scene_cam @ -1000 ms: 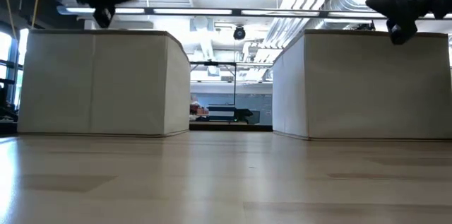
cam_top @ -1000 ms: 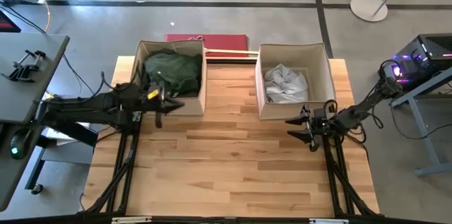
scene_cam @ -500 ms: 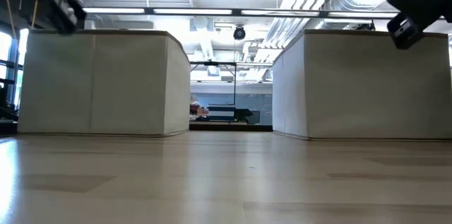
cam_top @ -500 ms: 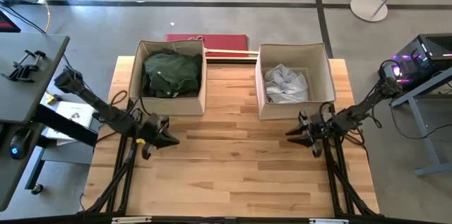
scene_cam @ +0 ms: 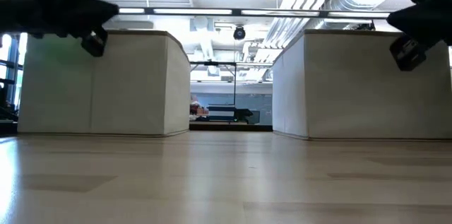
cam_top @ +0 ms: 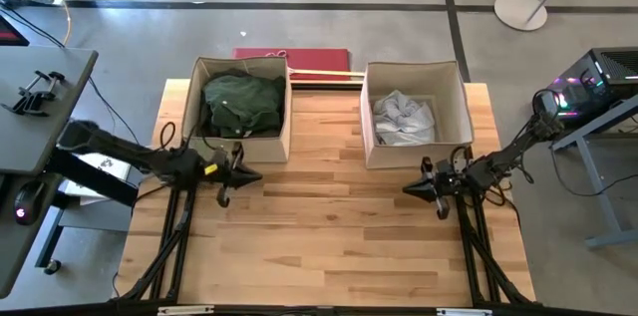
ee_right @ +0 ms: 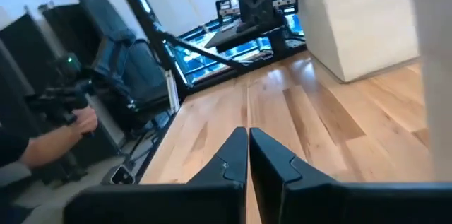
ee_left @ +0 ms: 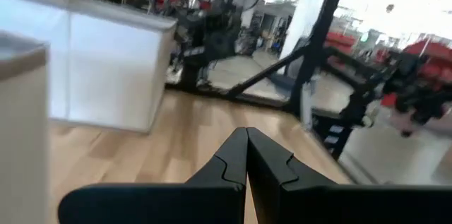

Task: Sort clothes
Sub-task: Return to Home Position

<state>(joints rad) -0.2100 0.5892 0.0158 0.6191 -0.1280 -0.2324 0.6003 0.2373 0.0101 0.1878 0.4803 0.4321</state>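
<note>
Clothes in view: two, a dark green garment [cam_top: 242, 102] and a light grey-white garment [cam_top: 403, 117].
Boxes: two beige fabric boxes, both open at the top and standing side by side along the far edge of the wooden worktop [cam_top: 329, 226], with a gap between them.
Dark green garment: lies bunched inside the left box [cam_top: 285, 107], which stands toward the far left corner. It fills most of that box.
Light grey-white garment: lies crumpled inside the right box [cam_top: 399, 157], which stands toward the far right corner.
Arms: two, one reaching in from each side edge of the worktop.
Left hand [cam_top: 242, 172]: off the worktop near its left edge, just in front of the left box, pointing toward the middle. The arm stretches out low from the left edge. The low view shows it about level with the box rim [scene_cam: 94, 42]. The left wrist view shows its fingers pressed together, with nothing between them [ee_left: 246, 133].
Right hand [cam_top: 414, 188]: off the worktop near its right edge, just in front of the right box, pointing toward the middle. It too is near rim height [scene_cam: 406, 51]. Its fingers are together and empty [ee_right: 248, 136].
Beyond the worktop: a flat red item [cam_top: 291, 57] at the far edge behind the boxes, and a person's hand [ee_right: 79, 121] by dark equipment.
</note>
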